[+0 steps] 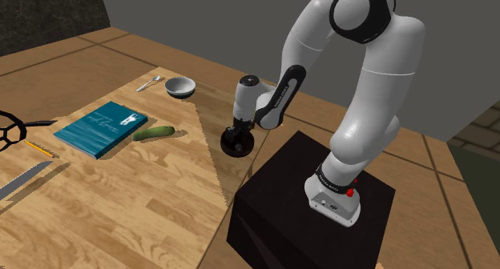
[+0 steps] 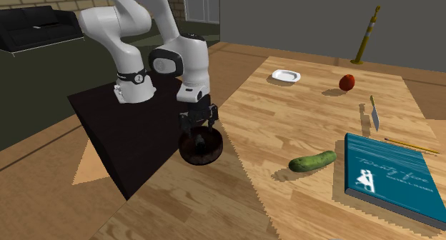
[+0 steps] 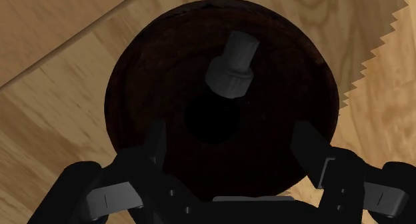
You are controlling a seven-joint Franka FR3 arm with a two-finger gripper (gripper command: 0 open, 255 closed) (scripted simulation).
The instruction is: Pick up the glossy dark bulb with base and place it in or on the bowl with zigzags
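Pincer (image 3: 230,133), released, hovers over the dark bowl (image 3: 133,76); the bulb (image 3: 230,73) lies inside. Placement looks done; next, a straight lift clear.

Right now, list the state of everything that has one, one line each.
Gripper: open, holding nothing.
Bulb: not held, lying in the dark bowl.
Dark bowl: upright, bulb inside.
Teal book: closed, flat.
Cucumber: lying on its side.
Small white bowl: upright.
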